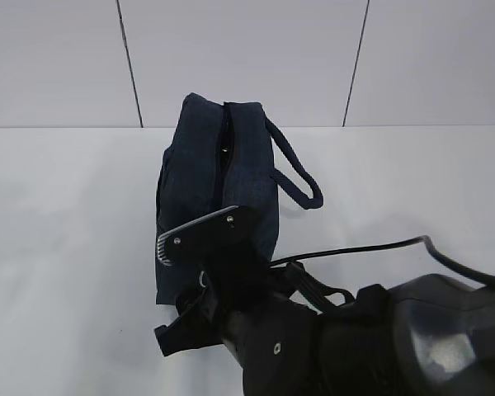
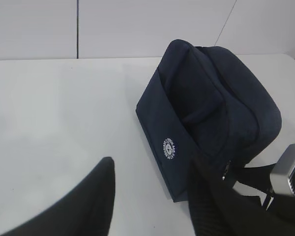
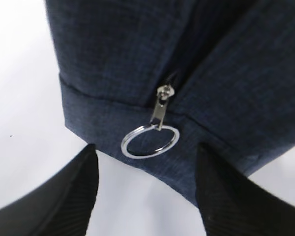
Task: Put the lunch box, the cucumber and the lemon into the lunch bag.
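White tabletop and pale panelled wall frame everything. At left, the left gripper (image 2: 152,196) hangs with its jaws apart and empty beside the lunch bag (image 1: 219,190), which stands mid-table. To the right, the right gripper (image 3: 147,191) is spread wide around the silver ring pull (image 3: 150,141) without touching it. The lunch box, cucumber and lemon are not visible; I judge packing either finished or unstarted.
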Robot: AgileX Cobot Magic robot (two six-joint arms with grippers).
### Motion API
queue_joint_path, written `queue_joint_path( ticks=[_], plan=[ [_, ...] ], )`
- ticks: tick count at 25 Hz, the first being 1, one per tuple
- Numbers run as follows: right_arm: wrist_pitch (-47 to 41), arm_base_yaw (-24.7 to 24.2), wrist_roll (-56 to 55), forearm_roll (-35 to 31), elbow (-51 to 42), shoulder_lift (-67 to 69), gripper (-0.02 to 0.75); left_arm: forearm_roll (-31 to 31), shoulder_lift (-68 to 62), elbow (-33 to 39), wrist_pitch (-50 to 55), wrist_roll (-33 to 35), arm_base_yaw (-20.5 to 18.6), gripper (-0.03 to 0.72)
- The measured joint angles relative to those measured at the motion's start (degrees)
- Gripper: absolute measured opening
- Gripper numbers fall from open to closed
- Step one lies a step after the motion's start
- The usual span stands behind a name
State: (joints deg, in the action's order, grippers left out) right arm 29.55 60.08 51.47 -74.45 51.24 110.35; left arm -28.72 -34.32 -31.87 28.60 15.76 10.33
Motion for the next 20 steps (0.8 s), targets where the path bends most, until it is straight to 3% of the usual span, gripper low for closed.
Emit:
queue_joint_path(
  ticks=[17,20],
  plan=[
    [-1.2,0.0,-14.7,-1.2,0.4,0.7,0.471,-0.3,0.0,0.0,0.0,0.0,0.0,0.352],
    [-1.2,0.0,-15.0,-1.2,1.5,0.7,0.431,-0.3,0.0,0.0,0.0,0.0,0.0,0.352]
  ],
)
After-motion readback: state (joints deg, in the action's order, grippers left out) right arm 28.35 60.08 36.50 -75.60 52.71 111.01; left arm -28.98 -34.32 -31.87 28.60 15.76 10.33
